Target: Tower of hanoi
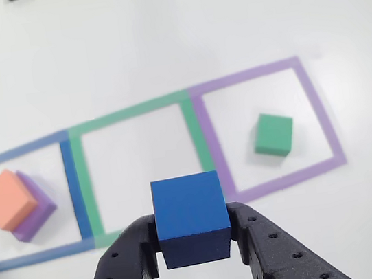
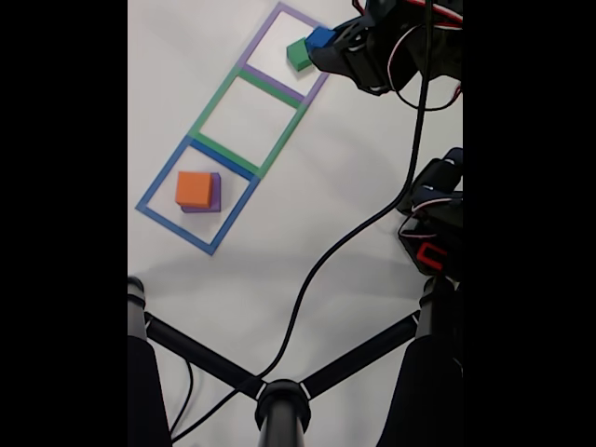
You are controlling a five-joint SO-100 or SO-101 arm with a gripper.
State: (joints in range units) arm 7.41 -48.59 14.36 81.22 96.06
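My gripper [image 1: 193, 239] is shut on a blue cube [image 1: 190, 216], held in the air above the white table. In the fixed view the blue cube [image 2: 320, 38] hangs in my gripper [image 2: 324, 44] at the near edge of the purple square, beside the green cube [image 2: 299, 54]. The green cube [image 1: 272, 134] lies alone inside the purple taped square [image 1: 322, 120]. An orange cube [image 1: 6, 199] sits on top of a purple cube [image 1: 37, 205] inside the blue taped square [image 1: 75, 190]. The green taped square [image 1: 190, 121] between them holds nothing.
A black cable [image 2: 354, 233] runs across the table from the arm toward a black tripod-like stand [image 2: 279, 400] at the bottom of the fixed view. The arm's base [image 2: 436, 223] stands at the right edge.
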